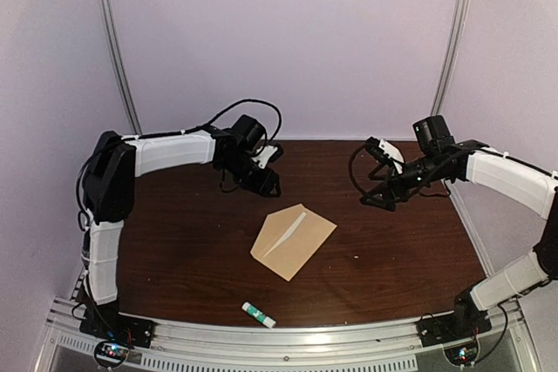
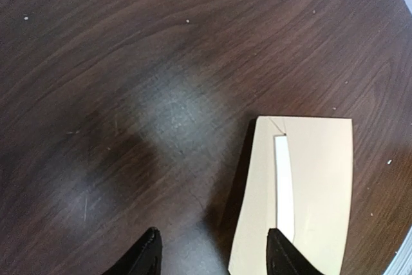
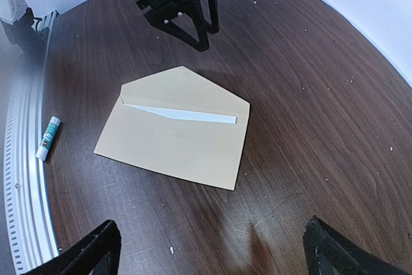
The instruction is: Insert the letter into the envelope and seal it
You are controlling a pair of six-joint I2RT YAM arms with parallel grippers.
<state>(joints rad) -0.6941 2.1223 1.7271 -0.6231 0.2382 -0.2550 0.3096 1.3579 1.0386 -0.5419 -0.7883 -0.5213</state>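
Envelope [image 1: 292, 240] flat on table [image 1: 174, 250], flap face up. Letter not made out: only white strip [image 3: 187, 116] at flap line (letter edge or adhesive, cannot tell). Left gripper [image 1: 261, 182] spread, beyond envelope. Right gripper [image 3: 212, 256] spread wide, to envelope's right. Glue stick [image 1: 259, 314] on envelope's near side.

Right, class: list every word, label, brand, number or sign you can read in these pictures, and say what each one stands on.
No text can be read in any view.
On the glue stick: a label with a green band, its print too small and blurred to read.
On the envelope: plain tan paper, no writing on the side shown.
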